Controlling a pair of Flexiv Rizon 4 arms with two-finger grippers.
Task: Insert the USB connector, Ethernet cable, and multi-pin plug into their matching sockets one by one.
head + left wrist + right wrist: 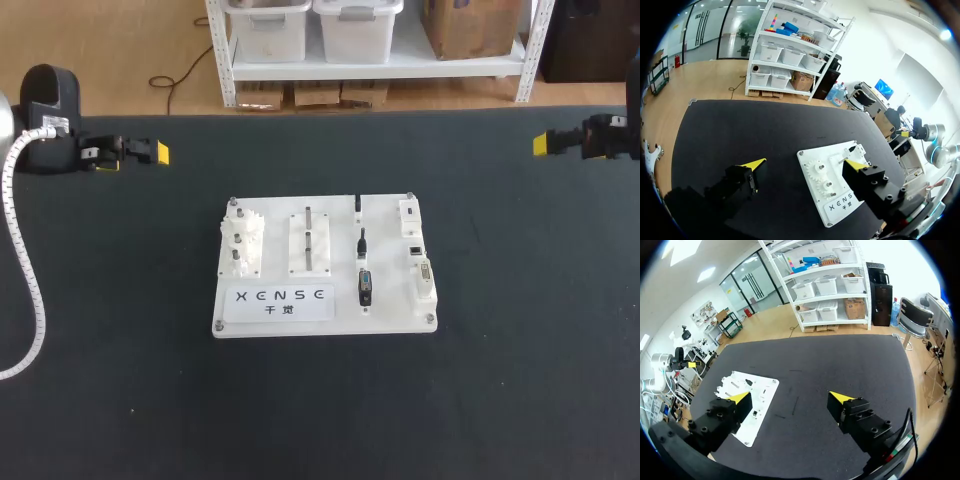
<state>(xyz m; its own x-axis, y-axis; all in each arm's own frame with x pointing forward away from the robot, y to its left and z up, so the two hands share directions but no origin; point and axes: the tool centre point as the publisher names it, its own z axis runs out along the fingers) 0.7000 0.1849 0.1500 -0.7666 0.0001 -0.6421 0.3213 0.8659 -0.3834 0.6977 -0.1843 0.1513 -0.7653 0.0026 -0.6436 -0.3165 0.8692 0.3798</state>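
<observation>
Your left claw [805, 164] hangs wide open with nothing between its yellow tips, parked at the far left. Your right claw [790, 397] mirrors it at the far right, open and empty too. Both sit well apart from the white board [325, 322] in the middle of the table [540, 380], likely to leave it unobstructed for a first approach. On it, three dark plugs [362, 243] line up far to near, with the blocky multi-pin plug [365, 286] nearest. They lie just left of the white sockets [421, 252], probably staged for short transfers. None looks inserted yet.
</observation>
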